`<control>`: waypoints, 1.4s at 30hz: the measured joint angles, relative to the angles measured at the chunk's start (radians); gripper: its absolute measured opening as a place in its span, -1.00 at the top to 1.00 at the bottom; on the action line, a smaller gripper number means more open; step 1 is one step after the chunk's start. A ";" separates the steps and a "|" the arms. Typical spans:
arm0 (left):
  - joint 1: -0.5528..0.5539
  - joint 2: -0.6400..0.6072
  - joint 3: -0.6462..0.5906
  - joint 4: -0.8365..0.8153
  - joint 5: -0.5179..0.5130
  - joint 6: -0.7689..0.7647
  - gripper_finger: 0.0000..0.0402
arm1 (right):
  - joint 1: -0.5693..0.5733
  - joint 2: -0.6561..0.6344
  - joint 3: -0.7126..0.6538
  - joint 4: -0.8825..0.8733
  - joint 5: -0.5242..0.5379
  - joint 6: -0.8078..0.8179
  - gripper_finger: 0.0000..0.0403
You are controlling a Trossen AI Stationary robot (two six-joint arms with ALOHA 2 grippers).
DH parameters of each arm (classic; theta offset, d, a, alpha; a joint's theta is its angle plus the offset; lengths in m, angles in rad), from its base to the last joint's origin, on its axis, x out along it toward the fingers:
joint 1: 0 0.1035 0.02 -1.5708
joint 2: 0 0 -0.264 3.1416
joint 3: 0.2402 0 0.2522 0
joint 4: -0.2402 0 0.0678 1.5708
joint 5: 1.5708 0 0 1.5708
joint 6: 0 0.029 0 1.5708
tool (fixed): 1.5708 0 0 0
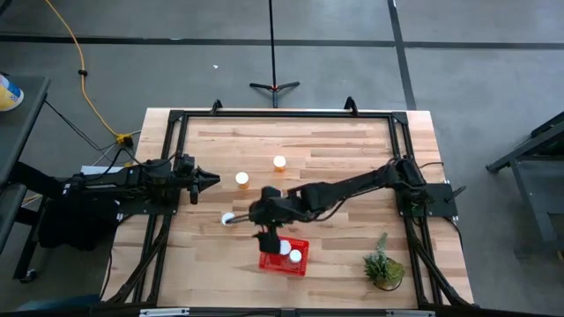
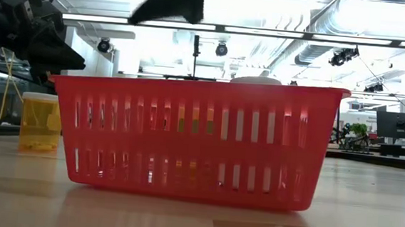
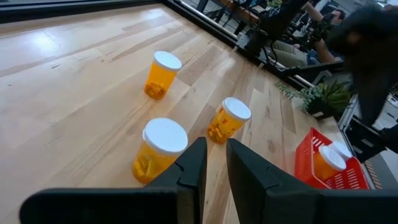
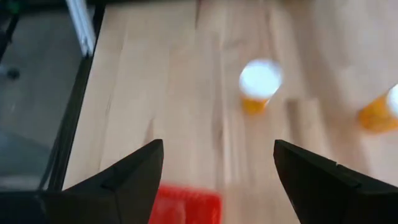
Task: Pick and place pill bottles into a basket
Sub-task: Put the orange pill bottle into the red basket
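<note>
The red mesh basket (image 1: 282, 262) stands near the table's near edge, with two white-capped pill bottles (image 1: 290, 253) upright in it. Four more pill bottles stand on the wood: one (image 1: 241, 179) in front of my left gripper, one (image 1: 279, 162) farther back, one under my right arm, one (image 1: 227, 218) left of the basket. My right gripper (image 1: 267, 236) hangs open above the basket's far left corner, nothing between its fingers (image 4: 217, 152). My left gripper (image 3: 214, 165) waits at the table's left with a narrow gap between its fingers, holding nothing.
A small green potted plant (image 1: 383, 264) stands at the near right corner. A black frame (image 1: 286, 114) runs around the table's edges. Bare wood lies at the far side and to the right of the basket.
</note>
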 joint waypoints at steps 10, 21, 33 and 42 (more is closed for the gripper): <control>0.000 0.000 0.000 -0.001 0.000 0.010 0.52 | -0.013 -0.157 0.049 0.090 0.106 -0.020 -0.47; 0.000 0.000 0.000 0.000 0.005 0.015 0.52 | -0.013 -0.324 0.050 0.090 0.189 -0.077 -0.47; 0.000 0.000 0.000 0.003 0.032 0.015 0.52 | 0.033 -0.461 0.050 0.086 0.167 -0.098 -0.32; 0.000 0.000 0.006 0.019 0.040 0.025 0.52 | 0.184 -0.663 -0.209 0.164 0.399 -0.038 -0.03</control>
